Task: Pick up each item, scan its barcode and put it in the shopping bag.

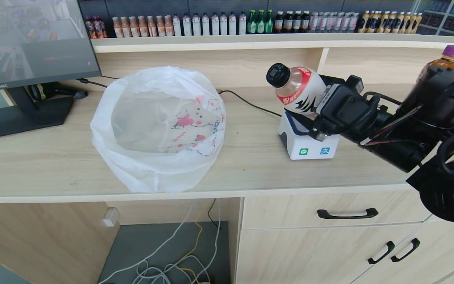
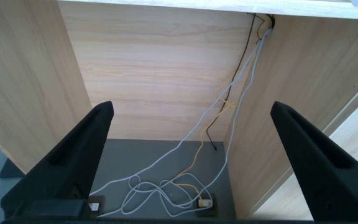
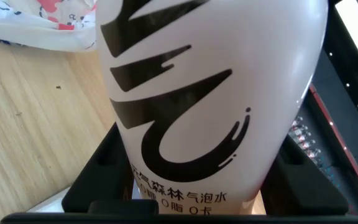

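Observation:
My right gripper is shut on a white bottle with a black cap and a red band. It holds the bottle tilted, cap toward the bag, just above the small white scanner box. In the right wrist view the bottle stands between the dark fingers, with black brush marks on its label. The white plastic shopping bag lies open on the counter to the left of the scanner. My left gripper hangs open below the counter, its fingers wide apart and holding nothing.
A brown bottle with a purple cap stands at the far right behind my right arm. A monitor on a black stand occupies the counter's left end. Cables hang under the counter. Drawers sit below the scanner.

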